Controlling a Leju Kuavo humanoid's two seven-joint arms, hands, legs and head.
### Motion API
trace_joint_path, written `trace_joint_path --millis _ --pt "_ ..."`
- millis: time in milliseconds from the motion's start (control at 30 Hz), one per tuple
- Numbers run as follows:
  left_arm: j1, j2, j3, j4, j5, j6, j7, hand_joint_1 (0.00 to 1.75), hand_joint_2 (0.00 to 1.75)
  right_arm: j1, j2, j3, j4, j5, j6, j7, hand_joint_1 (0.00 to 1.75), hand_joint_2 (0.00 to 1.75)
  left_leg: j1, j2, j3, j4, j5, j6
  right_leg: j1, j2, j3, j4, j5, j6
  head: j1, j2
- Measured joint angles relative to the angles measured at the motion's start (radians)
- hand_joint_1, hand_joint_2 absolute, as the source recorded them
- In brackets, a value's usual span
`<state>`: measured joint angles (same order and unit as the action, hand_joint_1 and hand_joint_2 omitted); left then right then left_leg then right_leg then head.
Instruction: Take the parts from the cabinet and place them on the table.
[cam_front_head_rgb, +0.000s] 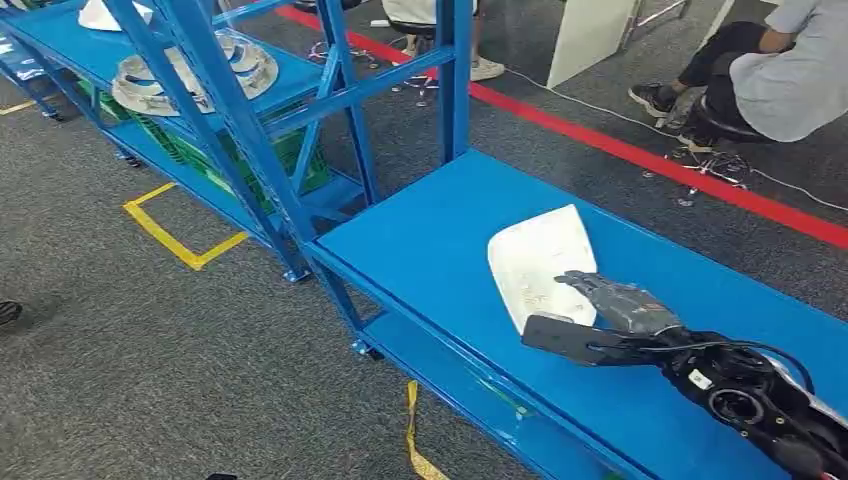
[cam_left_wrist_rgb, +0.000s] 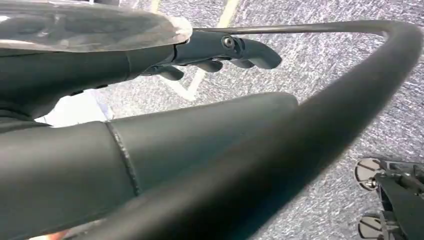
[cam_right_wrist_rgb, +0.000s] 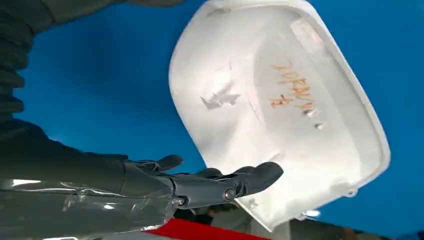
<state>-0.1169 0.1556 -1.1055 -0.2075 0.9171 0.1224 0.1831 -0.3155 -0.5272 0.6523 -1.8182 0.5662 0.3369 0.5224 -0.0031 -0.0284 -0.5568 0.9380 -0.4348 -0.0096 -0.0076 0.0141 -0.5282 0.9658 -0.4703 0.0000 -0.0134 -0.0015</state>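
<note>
A white, shallow shell-shaped part (cam_front_head_rgb: 540, 262) lies flat on the blue table (cam_front_head_rgb: 430, 230). In the right wrist view its hollow inner side (cam_right_wrist_rgb: 280, 100) faces up, with orange writing on it. My right hand (cam_front_head_rgb: 620, 302) sits at the part's near edge with its fingers (cam_right_wrist_rgb: 250, 180) stretched out along the rim and nothing gripped. Further parts stay on the blue cabinet shelf (cam_front_head_rgb: 300, 80): round silver pieces (cam_front_head_rgb: 190, 72) and a white piece (cam_front_head_rgb: 105, 14). My left hand (cam_left_wrist_rgb: 220, 52) hangs over the grey floor, fingers loosely extended and holding nothing.
The cabinet's blue uprights (cam_front_head_rgb: 235, 120) stand left of the table. A green crate (cam_front_head_rgb: 290, 160) sits on the lower shelf. Yellow tape (cam_front_head_rgb: 175, 235) and a red line (cam_front_head_rgb: 620, 145) mark the carpet. A seated person (cam_front_head_rgb: 790, 70) is at the far right.
</note>
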Motion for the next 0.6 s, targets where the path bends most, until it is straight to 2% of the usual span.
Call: trace_joint_path --millis 133,367,600 --pt "-0.002 0.000 0.000 0.000 -0.006 -0.002 -0.012 0.00 0.00 -0.044 0.002 0.036 0.023 0.061 0.005 -0.022 0.00 1.75 0.000 0.000 0.000 0.000 0.000 0.000 0.000 0.000 0.000 0.000 0.000 0.000 0.000 0.000" --pt "-0.009 -0.001 -0.003 0.000 -0.009 -0.007 -0.014 0.00 0.00 -0.129 0.009 0.103 0.057 0.083 0.082 -0.037 0.00 1.75 0.000 0.000 0.000 0.000 0.000 0.000 0.000 -0.001 0.000 0.000 0.000 0.000 -0.001 0.000" --pt "-0.007 -0.001 -0.006 0.000 -0.006 -0.013 -0.013 0.00 0.00 -0.175 0.018 0.155 0.101 0.075 0.085 -0.057 0.00 1.75 0.000 0.000 0.000 0.000 0.000 0.000 0.000 -0.002 0.000 0.000 0.000 0.000 0.000 0.000"
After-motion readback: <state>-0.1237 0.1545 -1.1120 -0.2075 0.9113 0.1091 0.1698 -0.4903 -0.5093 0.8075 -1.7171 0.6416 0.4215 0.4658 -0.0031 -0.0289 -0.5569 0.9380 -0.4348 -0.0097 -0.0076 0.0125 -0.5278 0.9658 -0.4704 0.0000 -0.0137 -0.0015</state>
